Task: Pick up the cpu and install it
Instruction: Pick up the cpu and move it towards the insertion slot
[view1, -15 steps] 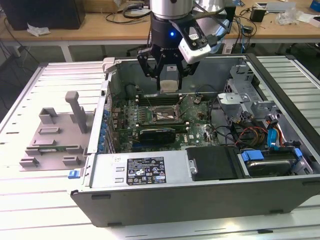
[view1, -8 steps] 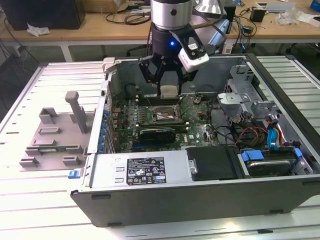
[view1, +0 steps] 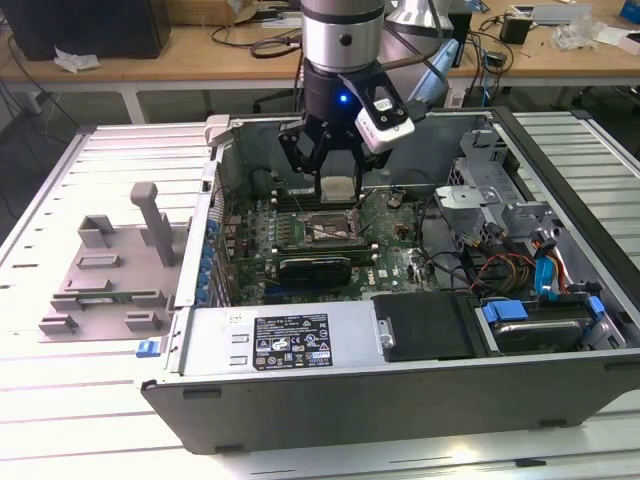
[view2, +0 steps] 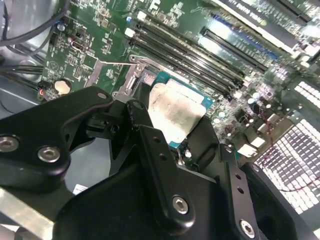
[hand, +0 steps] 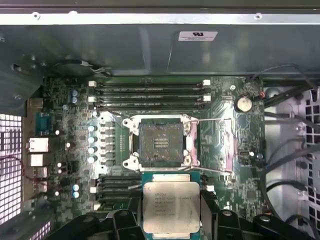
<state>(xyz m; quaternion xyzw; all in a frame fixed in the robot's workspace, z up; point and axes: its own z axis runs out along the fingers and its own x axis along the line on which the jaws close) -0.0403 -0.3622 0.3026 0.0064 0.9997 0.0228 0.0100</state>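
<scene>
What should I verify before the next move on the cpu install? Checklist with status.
1. cpu gripped by end effector: ok, clamped on opposite edges.
2. Socket uncovered and empty: ok, contacts bare.
3. cpu seated: not ok, held above the socket, apart from it.
4. cpu centred over socket: cannot tell.
5. cpu corner orientation matches socket: cannot tell.
6. Cables clear of socket: ok, they lie toward the exterior view's right.
</scene>
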